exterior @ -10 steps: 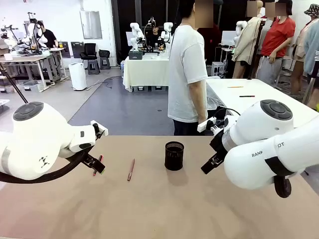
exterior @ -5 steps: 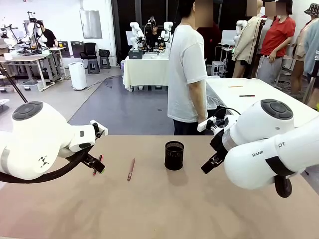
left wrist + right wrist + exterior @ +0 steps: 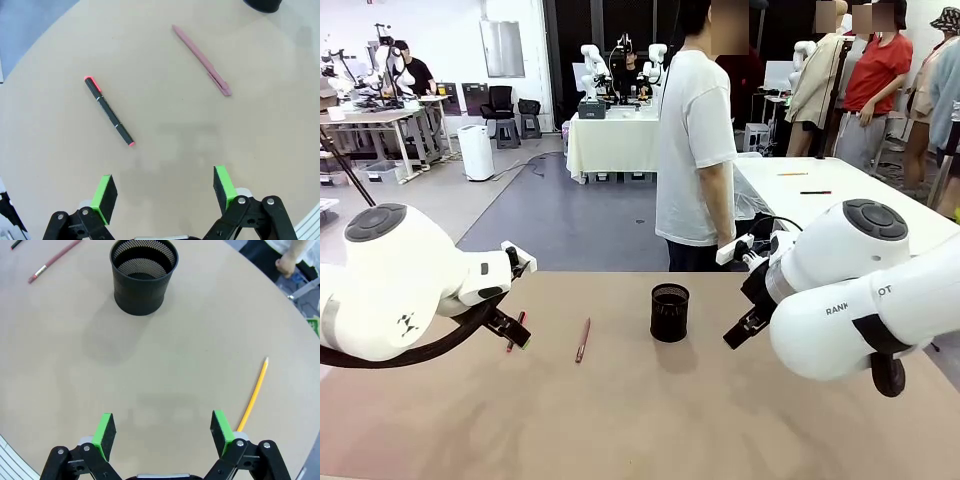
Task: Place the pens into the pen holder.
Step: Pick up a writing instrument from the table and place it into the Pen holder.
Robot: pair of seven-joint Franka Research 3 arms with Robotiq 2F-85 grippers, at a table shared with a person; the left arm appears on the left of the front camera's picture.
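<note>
The left gripper (image 3: 162, 186) and right gripper (image 3: 162, 427) are hovering, jaws apart and empty. The black red-tipped pen (image 3: 109, 111) is lying at the left's 11 o'clock. The yellow pencil (image 3: 254, 394) is at the right's 2 and the mesh pen holder (image 3: 143, 277) at its 12. Rolling the left wrist crosswise over that pen's middle is looking wisest.

Bright, even overhead light falls across the tan surface (image 3: 650, 420), where the pen holder (image 3: 143, 277) throws only a soft, pale shadow toward the lens in the right wrist view. Wide-angle lenses bend the surface's edge into a curve in both wrist views, and a faint grey smudge of shadow lies just ahead of the left end effector (image 3: 162, 182). The front view is soft up close, with mild highlights on the white shell of the left arm (image 3: 390, 290).
</note>
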